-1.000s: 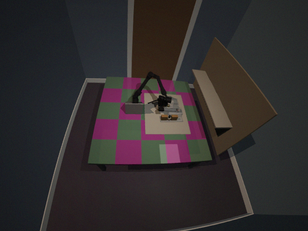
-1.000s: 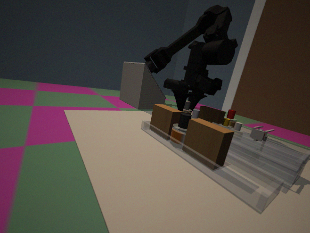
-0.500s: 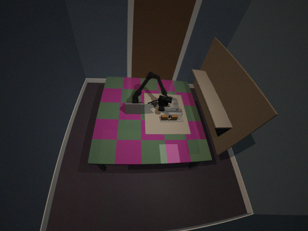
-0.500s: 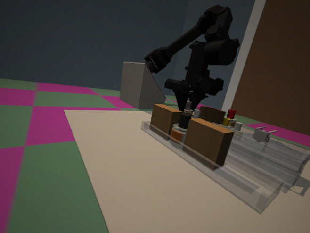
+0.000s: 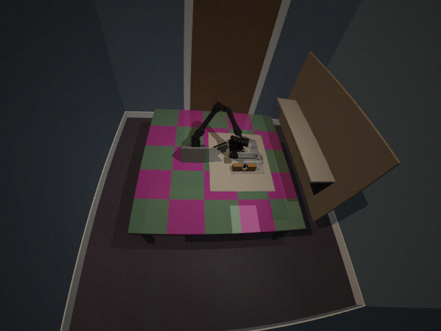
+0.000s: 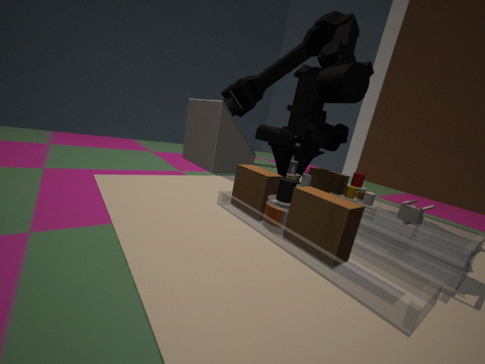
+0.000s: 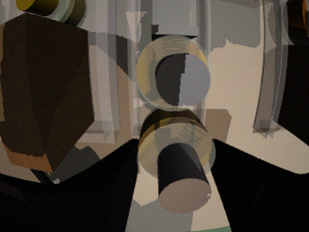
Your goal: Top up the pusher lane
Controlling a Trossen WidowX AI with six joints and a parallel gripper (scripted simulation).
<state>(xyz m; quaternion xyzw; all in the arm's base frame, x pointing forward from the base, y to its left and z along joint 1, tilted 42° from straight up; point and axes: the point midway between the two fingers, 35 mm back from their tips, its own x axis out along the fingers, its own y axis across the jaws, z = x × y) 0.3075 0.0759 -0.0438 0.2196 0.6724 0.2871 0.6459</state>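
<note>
Dark blue-grey walls are closing in a checkered green-and-magenta counter (image 6: 58, 156), with a beige mat (image 6: 188, 250) lying on it. On the mat a clear rack (image 6: 391, 270) of lanes is sitting. From left, a grey wedge block (image 6: 211, 137) is standing behind the mat; 2 brown boxes (image 6: 254, 188) (image 6: 320, 223) are flanking a lane mouth where an orange jar (image 6: 275, 213) is sitting low. Above it the pincer (image 6: 291, 169) is pointing down, clenching a dark jar (image 7: 183, 175) by its pale cap. In the wrist view, a second matching jar (image 7: 175, 80) is standing just beyond the held one. Further right, yellow (image 6: 350, 191), red (image 6: 357, 179) and white (image 6: 368, 197) jars are standing, then a grey pusher (image 6: 409, 213).
</note>
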